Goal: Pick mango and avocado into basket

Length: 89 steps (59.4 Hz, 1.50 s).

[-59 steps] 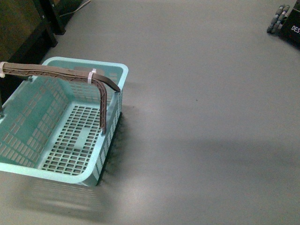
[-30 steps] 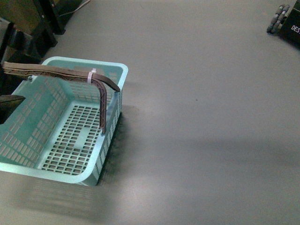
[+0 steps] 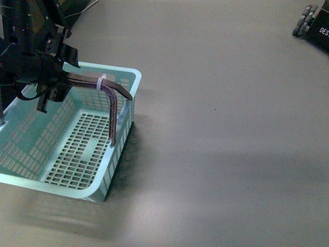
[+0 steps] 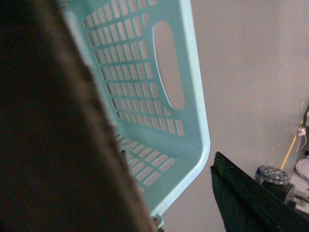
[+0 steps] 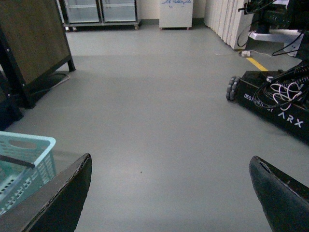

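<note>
L pincer [image 3: 57, 82] spread over basket [image 3: 72, 192] handle [image 3: 110, 91]; R pincer [image 5: 170, 158] spread wide.

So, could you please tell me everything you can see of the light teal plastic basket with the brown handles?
The light teal plastic basket is a rectangular shopping basket with slotted lattice walls and floor, a smooth rounded rim and an oval grip hole in one end wall. It stands upright on the grey floor, at the left of the front view, partly cut off by the picture's edge. Its brown handles, bound with a white tie, are raised, and the left claw is right at them. No fruit shows inside.
</note>
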### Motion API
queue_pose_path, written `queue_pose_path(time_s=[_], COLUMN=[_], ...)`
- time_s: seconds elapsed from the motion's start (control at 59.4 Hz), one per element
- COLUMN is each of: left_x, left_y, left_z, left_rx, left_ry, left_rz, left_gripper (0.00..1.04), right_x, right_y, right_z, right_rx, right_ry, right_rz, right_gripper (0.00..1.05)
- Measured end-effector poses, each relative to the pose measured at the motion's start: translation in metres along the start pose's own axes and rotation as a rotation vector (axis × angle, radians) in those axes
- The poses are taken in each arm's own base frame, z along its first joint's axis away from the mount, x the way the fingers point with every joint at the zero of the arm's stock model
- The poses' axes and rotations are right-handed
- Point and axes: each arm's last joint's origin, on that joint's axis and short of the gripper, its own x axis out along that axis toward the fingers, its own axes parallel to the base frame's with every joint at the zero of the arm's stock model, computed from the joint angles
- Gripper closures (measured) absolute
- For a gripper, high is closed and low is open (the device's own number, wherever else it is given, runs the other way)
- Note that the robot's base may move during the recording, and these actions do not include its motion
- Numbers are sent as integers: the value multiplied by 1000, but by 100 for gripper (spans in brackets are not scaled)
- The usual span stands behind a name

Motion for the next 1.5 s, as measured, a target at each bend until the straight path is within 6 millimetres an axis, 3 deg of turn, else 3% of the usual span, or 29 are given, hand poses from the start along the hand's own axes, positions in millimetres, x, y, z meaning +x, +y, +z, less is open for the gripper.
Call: queue_pose_path(time_s=[0.067,0.152,0.253,0.32,0.438,0.674,1.078,1.145,1.196,1.297,1.499], left_x=[0,-1,-7,-24,-62,-149,-295,-314,-327,-344,-345], left_y=[1,2,4,8,6,-23,-40,-39,-39,-37,-37], left_z=[3,5,4,1,-2,1,-1,-2,-2,-4,-4], left_rx=[-64,-100,-104,-103,-129,-193,-281,-290,-288,-276,-268], left_ry=[-7,-11,-13,-19,-25,-55,-111,-122,-133,-155,-155], left_rz=[1,3,8,21,-9,-139,-321,-342,-359,-362,-366], left_gripper=[69,77,79,79,79,79,79,89,90,90,91], right_x=[0,0,0,0,0,0,0,0,0,0,0], right_y=[0,0,0,0,0,0,0,0,0,0,0], right_z=[0,0,0,0,0,0,0,0,0,0,0], right_rx=[0,0,0,0,0,0,0,0,0,0,0], right_ry=[0,0,0,0,0,0,0,0,0,0,0], right_rz=[0,0,0,0,0,0,0,0,0,0,0], right_gripper=[9,9,9,9,9,9,9,9,9,9,9])
